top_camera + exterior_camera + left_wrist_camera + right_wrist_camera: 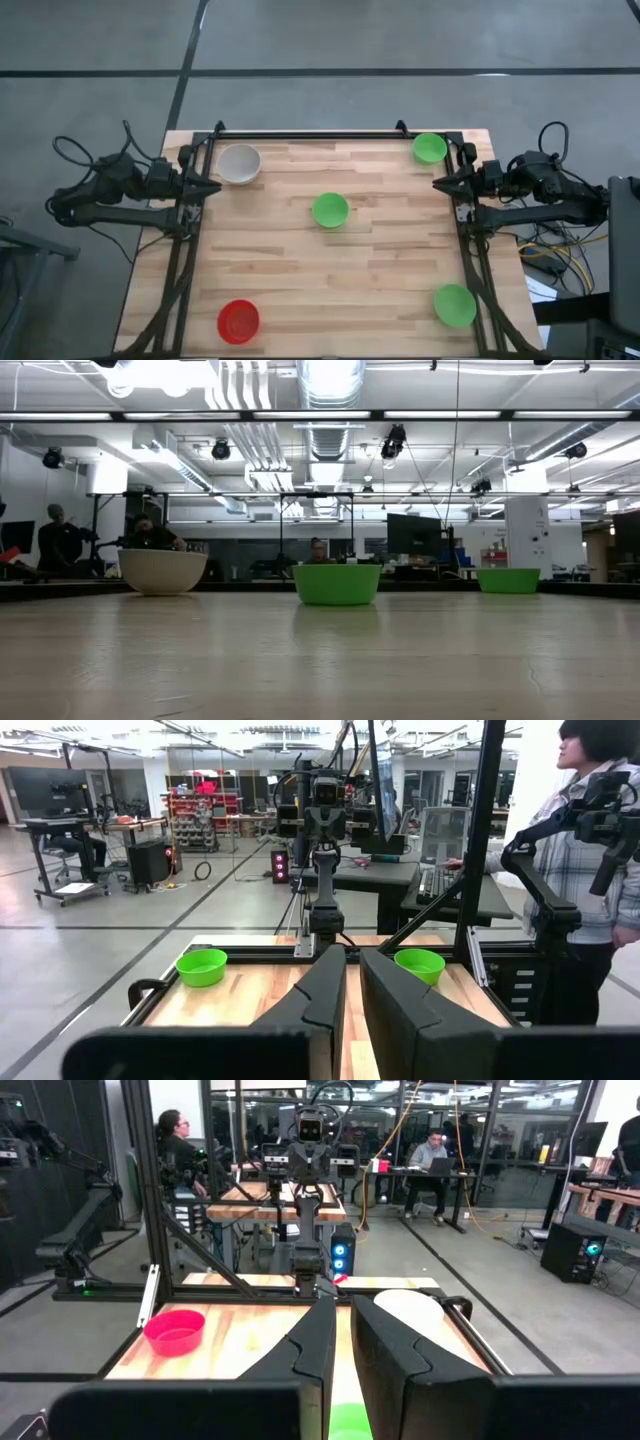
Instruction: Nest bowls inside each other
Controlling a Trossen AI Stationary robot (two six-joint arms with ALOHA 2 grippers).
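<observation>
Five bowls stand apart, each upright on its base on the wooden table (380, 260). The whitish bowl (240, 163) (162, 571) is at the far left and the red bowl (238, 321) (174, 1330) at the near left. One green bowl (330, 210) (337, 583) is in the middle, one (429, 148) (201, 966) at the far right, one (455, 305) (419, 964) at the near right. My left gripper (212, 187) (352, 960) hovers at the left edge, shut and holding nothing. My right gripper (440, 184) (343, 1305) hovers at the right edge, likewise shut.
A black frame (310, 134) runs along the table's far edge and down both sides. Beyond the table, a person (590, 860) stands near the right arm's base, and others sit at desks (430, 1155). Bare wood lies between the bowls.
</observation>
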